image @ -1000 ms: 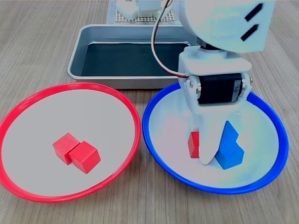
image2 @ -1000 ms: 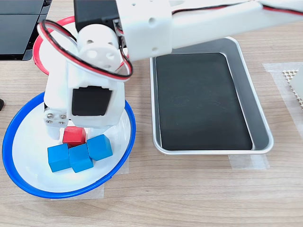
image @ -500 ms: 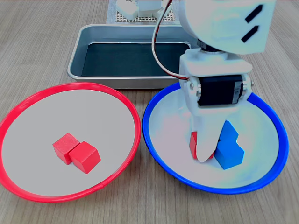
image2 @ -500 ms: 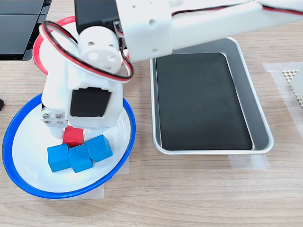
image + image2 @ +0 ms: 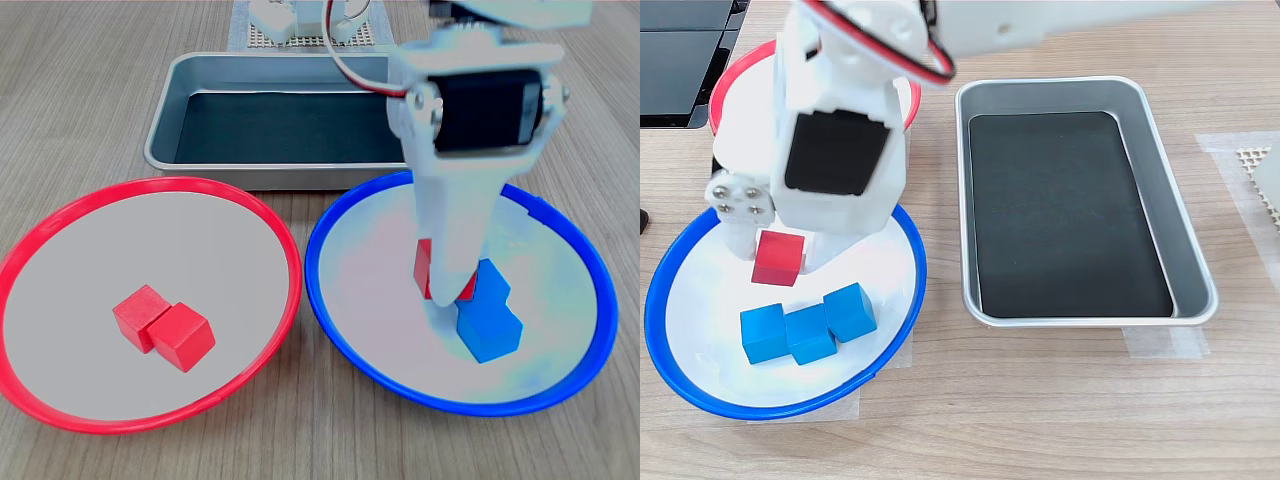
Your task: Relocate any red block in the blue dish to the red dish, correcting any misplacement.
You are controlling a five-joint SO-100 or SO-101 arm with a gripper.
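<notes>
In the first exterior view, the gripper (image 5: 447, 285) clasps the red block (image 5: 426, 270), a small plain red cube, above the pale inside of the blue dish (image 5: 345, 340), just over the blue cubes (image 5: 487, 318). In the second exterior view, the red block (image 5: 776, 258) hangs tilted in the gripper (image 5: 775, 255) over the blue dish (image 5: 902, 330), clear of the three blue cubes (image 5: 808, 327).
</notes>
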